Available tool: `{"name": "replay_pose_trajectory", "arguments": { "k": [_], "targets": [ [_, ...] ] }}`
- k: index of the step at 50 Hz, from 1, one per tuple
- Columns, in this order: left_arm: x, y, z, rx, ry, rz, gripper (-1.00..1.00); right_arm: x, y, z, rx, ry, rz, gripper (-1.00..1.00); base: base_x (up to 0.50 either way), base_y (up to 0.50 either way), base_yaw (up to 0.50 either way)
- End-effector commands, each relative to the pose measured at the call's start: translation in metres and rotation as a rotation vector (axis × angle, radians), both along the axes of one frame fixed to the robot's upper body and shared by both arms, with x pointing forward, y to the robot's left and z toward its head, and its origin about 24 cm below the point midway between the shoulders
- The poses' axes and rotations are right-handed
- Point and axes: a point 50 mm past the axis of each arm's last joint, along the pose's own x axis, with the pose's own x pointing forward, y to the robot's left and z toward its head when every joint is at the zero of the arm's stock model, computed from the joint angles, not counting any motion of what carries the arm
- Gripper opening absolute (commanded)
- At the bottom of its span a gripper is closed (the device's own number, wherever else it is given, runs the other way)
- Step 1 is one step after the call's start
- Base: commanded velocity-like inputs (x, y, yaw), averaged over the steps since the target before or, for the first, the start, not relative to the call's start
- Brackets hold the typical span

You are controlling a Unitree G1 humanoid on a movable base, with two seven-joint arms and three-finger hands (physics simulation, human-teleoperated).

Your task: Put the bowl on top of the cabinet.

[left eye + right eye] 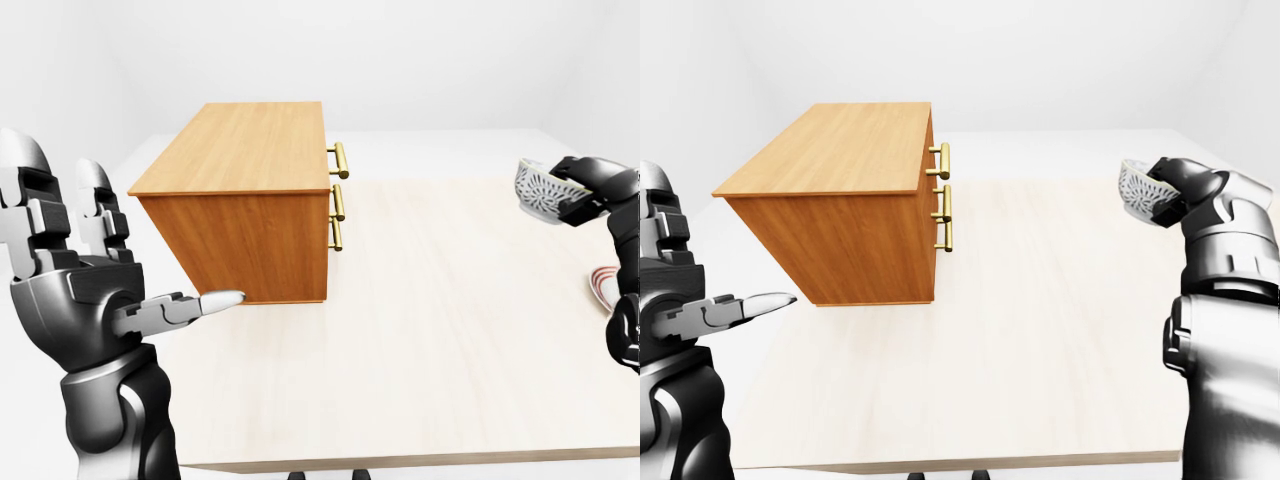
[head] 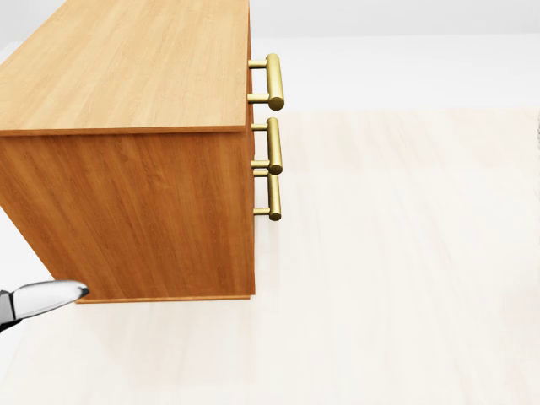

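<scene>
So the right hand (image 1: pixel 1175 190) is curled tight around the bowl (image 1: pixel 540 190), a white one with a dark lacy pattern, held tilted up in the air at about 3 o'clock in the left-eye view; fingers wrap its rim and side, so it's gripped and clear of the table. The left hand (image 1: pixel 75 270) is spread wide with nothing in it, fingers standing up and one pale-tipped finger poking out toward the cabinet's lower corner at roughly 8 o'clock; can't tell if that tip actually touches the wood.

Surface is a big pale wooden table (image 1: pixel 430 340) in a plain white room; the cabinet (image 1: pixel 245 200) sits on it at about 10 o'clock, orange-brown wood, flat top bare, three brass handles (image 2: pixel 272 126) on the side facing right. There's a bit of a striped plate (image 1: pixel 604 287) at the right edge, just under the right arm.

The bowl sits well apart from the cabinet, out at its 3 o'clock, at about the height of the top.
</scene>
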Motion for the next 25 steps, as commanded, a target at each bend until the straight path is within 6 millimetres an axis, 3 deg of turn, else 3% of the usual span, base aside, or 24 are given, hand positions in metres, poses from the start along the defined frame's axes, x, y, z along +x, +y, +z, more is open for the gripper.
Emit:
{"name": "replay_pose_trajectory", "arguments": {
  "k": [1, 2, 3, 6, 8, 17, 25],
  "targets": [
    [0.000, 0.000, 0.000, -0.001, 0.000, 0.001, 1.00, 0.005, 0.011, 0.057, -0.091, -0.056, 0.025, -1.00, 0.00, 0.00, 0.00],
    [0.000, 0.001, 0.000, -0.003, -0.001, 0.001, 1.00, 0.017, 0.080, 0.157, -0.227, -0.180, 0.170, -1.00, 0.00, 0.00, 0.00],
    [0.000, 0.001, 0.000, -0.003, 0.001, 0.001, 1.00, 0.021, 0.095, 0.164, -0.242, -0.190, 0.200, -1.00, 0.00, 0.00, 0.00],
    [-0.001, 0.000, 0.000, -0.004, -0.002, -0.003, 1.00, 0.028, 0.116, 0.167, -0.216, -0.228, 0.259, -1.00, 0.00, 0.00, 0.00],
    [-0.002, -0.001, 0.000, -0.003, 0.000, -0.006, 1.00, 0.038, 0.139, 0.159, -0.202, -0.228, 0.320, -1.00, 0.00, 0.00, 0.00],
    [-0.003, 0.001, 0.001, -0.004, -0.010, -0.002, 1.00, 0.053, 0.206, 0.149, -0.192, -0.246, 0.483, -1.00, 0.00, 0.00, 0.00],
    [-0.001, 0.001, 0.001, -0.006, -0.005, -0.002, 1.00, 0.054, 0.243, 0.150, -0.174, -0.277, 0.574, -1.00, 0.00, 0.00, 0.00]
  ]
}}
